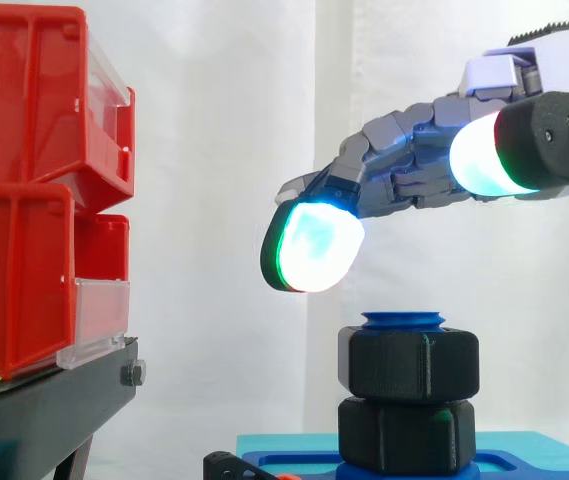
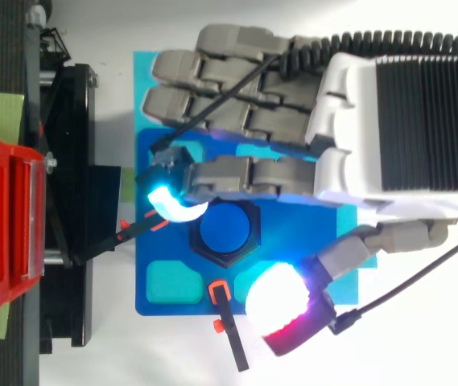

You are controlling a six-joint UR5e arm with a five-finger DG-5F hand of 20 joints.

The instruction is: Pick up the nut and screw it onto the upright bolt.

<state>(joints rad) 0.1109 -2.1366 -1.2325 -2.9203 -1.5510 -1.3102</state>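
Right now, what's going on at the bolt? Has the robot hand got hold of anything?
The robot hand hangs open above the upright blue bolt and holds nothing. In the side view there is a clear gap between its glowing pads and the bolt. A black nut sits around the bolt near its top, with the bolt's tip showing just above it. A second black hex piece sits under the nut, on the blue base.
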